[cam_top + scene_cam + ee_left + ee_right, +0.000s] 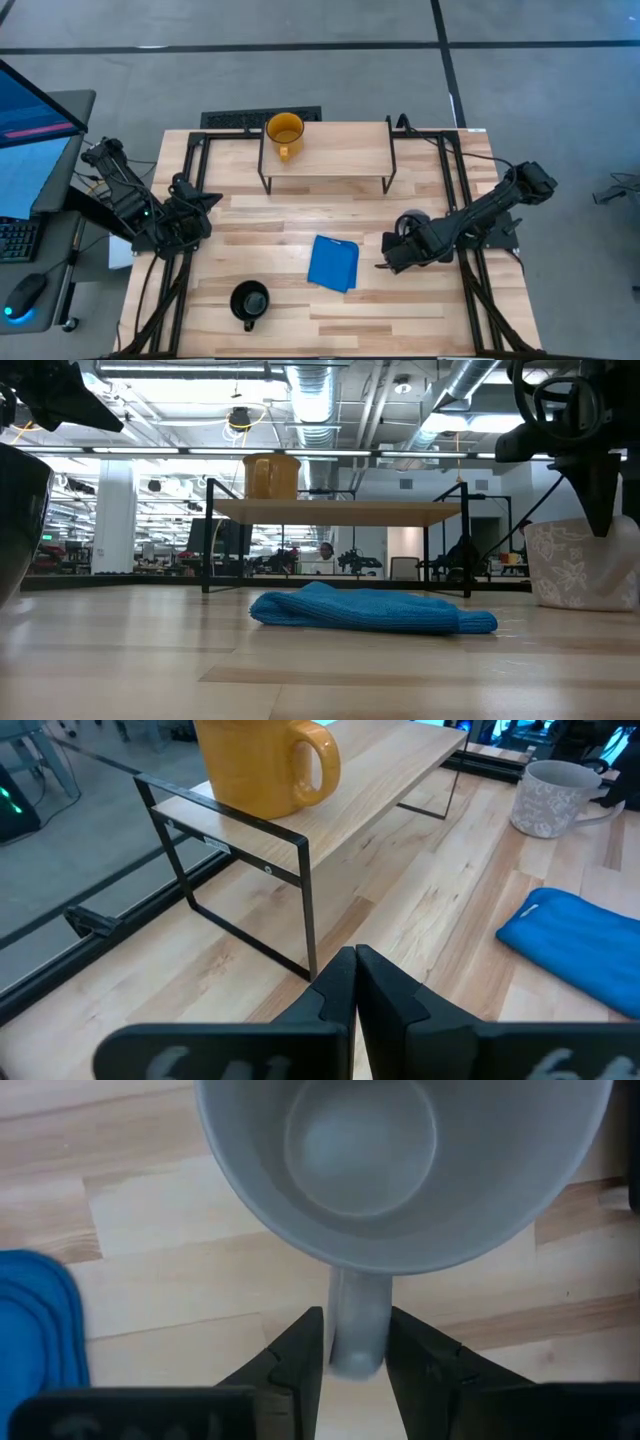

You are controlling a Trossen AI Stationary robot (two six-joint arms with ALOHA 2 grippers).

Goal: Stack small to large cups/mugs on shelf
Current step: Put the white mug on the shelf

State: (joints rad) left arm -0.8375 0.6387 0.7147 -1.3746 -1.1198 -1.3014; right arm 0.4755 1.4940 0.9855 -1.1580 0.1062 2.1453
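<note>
A yellow-orange mug [284,131] stands upright on the left end of the shelf [335,152], a light wood board on thin black legs at the table's far side. A light grey mug [400,1160] stands on the table right of centre, with my right gripper [357,1345] part open around its handle from above. A black mug [249,300] stands near the table's near edge, left of centre. My left gripper [355,985] is shut with nothing between its fingers and hovers at the table's left side, pointing toward the shelf. My right gripper has the grey mug's handle [358,1320] between its two fingers, one on each flat side of the loop. The fingers come from above and point down. The mug [580,565] stands upright with its base on the table.
A blue cloth [334,262] lies folded on the table between the black mug and the grey mug. The shelf's board to the right of the yellow-orange mug [260,765] is bare. Black frame rails run along both sides of the table.
</note>
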